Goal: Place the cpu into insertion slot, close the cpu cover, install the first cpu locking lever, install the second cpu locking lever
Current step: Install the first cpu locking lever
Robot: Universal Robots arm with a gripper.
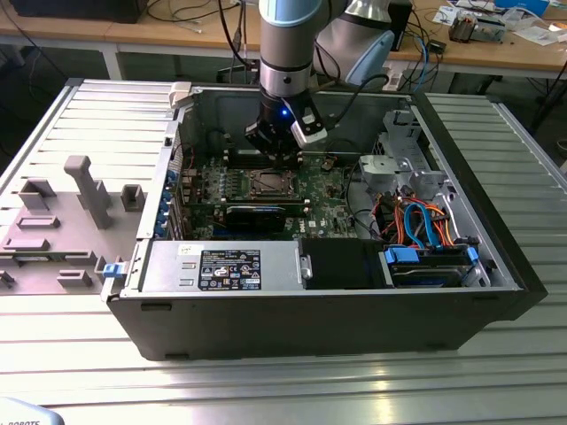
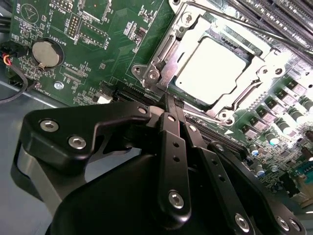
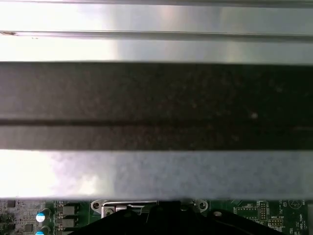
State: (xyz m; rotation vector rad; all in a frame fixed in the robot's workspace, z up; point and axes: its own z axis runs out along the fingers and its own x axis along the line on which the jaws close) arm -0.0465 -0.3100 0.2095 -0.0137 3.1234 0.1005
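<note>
While over motherboard [image 2: 98,63], claw [image 2: 168,105] closed beside cpu cover [image 2: 161,58], cpu [image 2: 212,68] seated.

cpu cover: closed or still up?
Closed. In the second wrist view the cpu cover lies flat around the cpu, whose silver top shows through its window. The gripper sits at its edge.

You see the flat square cpu [image 2: 215,68] with a dull, smooth metal top, framed by the shiny silver metal cpu cover [image 2: 168,46]; the matt black gripper [image 2: 168,105] looks smooth.
</note>
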